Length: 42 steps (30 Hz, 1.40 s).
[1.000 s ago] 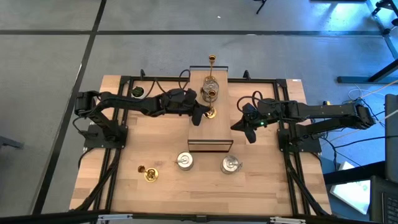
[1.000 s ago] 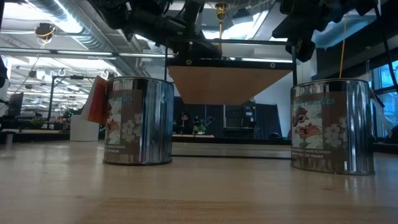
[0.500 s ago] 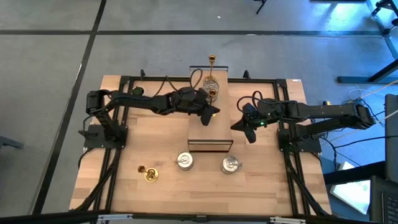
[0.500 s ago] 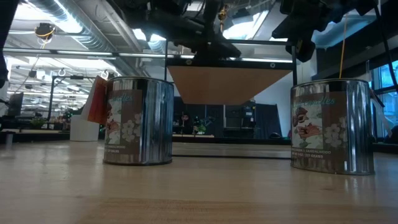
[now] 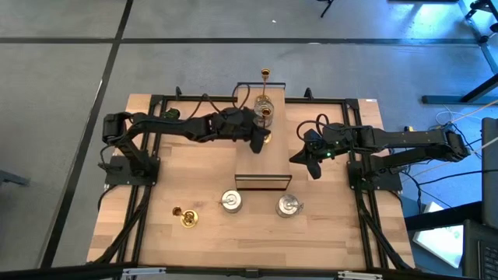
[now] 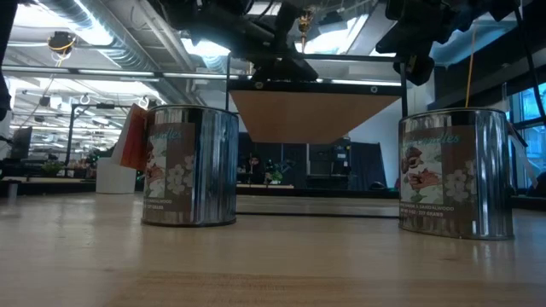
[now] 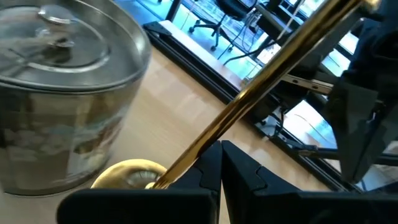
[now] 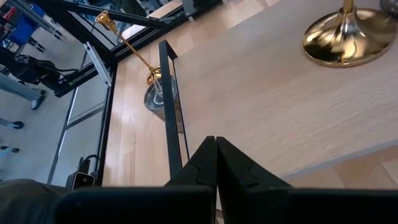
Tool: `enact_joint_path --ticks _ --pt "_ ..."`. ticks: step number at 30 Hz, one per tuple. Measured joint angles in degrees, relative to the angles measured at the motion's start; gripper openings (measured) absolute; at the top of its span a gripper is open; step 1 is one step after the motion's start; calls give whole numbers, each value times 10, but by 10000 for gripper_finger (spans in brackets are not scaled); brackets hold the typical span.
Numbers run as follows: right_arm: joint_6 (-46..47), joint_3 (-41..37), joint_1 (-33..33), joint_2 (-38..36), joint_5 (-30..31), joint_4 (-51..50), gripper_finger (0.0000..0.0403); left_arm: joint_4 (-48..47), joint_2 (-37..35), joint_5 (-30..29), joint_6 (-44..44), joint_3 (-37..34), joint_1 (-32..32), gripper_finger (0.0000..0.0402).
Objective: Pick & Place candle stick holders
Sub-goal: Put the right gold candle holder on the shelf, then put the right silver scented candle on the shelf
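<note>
Left jaws shut and empty beside a brass holder on the raised box

High view: left gripper [image 5: 259, 138] over box [image 5: 263, 167], the brass holder [image 5: 267, 137] mostly hidden. Left wrist view: stem [image 7: 261, 81] beside the shut jaws, top cut off. Right gripper [image 5: 313, 167] beside the box, closed, empty.

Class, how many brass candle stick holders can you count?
3: far-end holder on the platform, holder standing on the platform by the left gripper, standing holder front-left on the table.

The left gripper [image 5: 261, 138] mostly hides a brass holder from above; in the left wrist view its top runs off-frame.
</note>
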Motion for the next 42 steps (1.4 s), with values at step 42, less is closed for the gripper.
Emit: enact_joint_path --ticks 42 --pt "57 208 177 22 290 -3 0 -108 -190 98 65 0 -94 1"
